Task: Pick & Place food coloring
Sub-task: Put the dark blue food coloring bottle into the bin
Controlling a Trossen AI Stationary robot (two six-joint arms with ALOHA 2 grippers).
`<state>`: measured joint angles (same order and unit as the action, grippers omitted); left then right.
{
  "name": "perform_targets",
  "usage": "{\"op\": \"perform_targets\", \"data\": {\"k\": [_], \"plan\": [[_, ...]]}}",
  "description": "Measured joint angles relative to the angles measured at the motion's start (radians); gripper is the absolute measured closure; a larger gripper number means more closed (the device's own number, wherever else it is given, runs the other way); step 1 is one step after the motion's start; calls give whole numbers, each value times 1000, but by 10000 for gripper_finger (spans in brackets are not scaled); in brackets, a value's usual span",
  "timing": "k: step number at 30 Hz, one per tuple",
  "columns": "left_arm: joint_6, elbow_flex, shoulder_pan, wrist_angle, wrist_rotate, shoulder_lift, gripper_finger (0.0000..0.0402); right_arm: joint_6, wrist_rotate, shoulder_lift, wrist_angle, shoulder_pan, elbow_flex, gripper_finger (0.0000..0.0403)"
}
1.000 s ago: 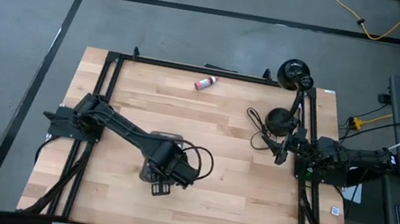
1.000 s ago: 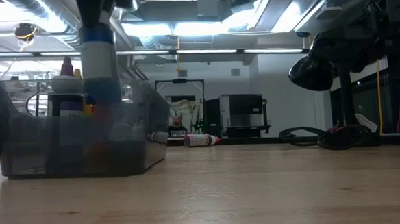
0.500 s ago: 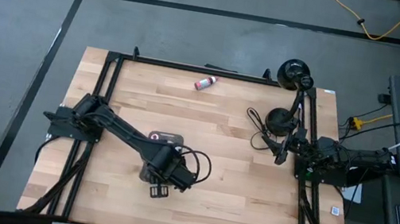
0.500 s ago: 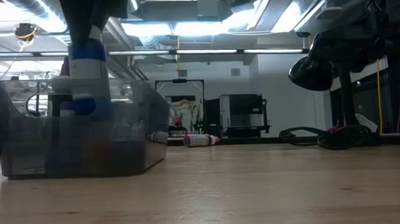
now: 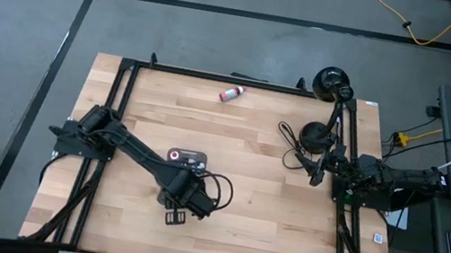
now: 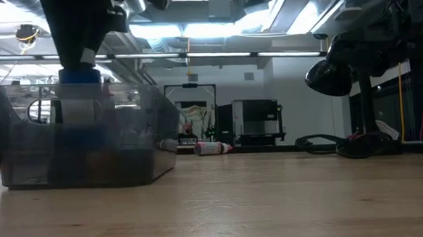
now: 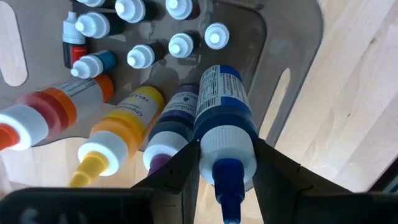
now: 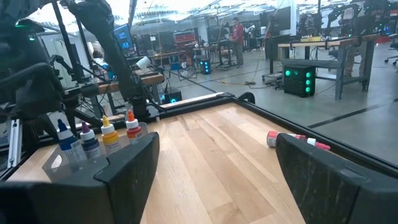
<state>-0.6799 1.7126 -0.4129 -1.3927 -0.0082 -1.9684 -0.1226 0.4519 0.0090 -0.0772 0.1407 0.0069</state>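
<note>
The food coloring bottles (image 7: pixel 134 37) stand in a translucent grey tray (image 6: pixel 25 154) left of the table's middle: several tiny white-capped ones and a row of bigger red (image 8: pixel 130 127), yellow (image 8: pixel 107 134) and purple (image 8: pixel 87 138) ones. My left gripper (image 7: pixel 227 152) is over the tray's near end (image 5: pixel 180 194), shut on a blue bottle (image 7: pixel 222 102) beside the purple one. One pink bottle (image 5: pixel 231 94) lies on its side near the far edge. My right gripper (image 8: pixel 217 180) waits open at the right edge (image 5: pixel 317 170). My left gripper pinches the blue bottle by its white cap collar (image 7: pixel 227 142) between the two fingers (image 7: pixel 183 165), coming from above and pointing down. The blue nozzle points up. The body reaches down inside the tray in line with the other big bottles; whether its base rests on the floor I cannot tell.
A black desk lamp (image 5: pixel 332 84) with its round base and cable (image 5: pixel 314 138) stands at the far right, by the right arm. A black frame (image 5: pixel 215 77) runs round the tabletop. Bare wood (image 5: pixel 266 215) lies between the tray and the right arm.
My left gripper has gone down with the blue bottle and drifted toward the table's near left. The bottle, already partly inside the tray a second ago, is now held deeper inside the tray. The tray's far end has come out from under the arm.
</note>
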Motion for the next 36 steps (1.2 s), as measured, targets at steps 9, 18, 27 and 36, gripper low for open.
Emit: {"op": "perform_targets", "data": {"k": [9, 18, 27, 36], "plan": [[2, -10, -10, -2, 0, 6, 287, 0, 0, 0, 0, 0, 0, 80], [-3, -30, -39, 0, 11, 7, 287, 0, 0, 0, 0, 0, 0, 80], [0, -74, -52, 31, 24, 8, 287, 0, 0, 0, 0, 0, 0, 80], [-6, -74, -49, 32, 34, 8, 222, 0, 0, 0, 0, 0, 0, 80]]}}
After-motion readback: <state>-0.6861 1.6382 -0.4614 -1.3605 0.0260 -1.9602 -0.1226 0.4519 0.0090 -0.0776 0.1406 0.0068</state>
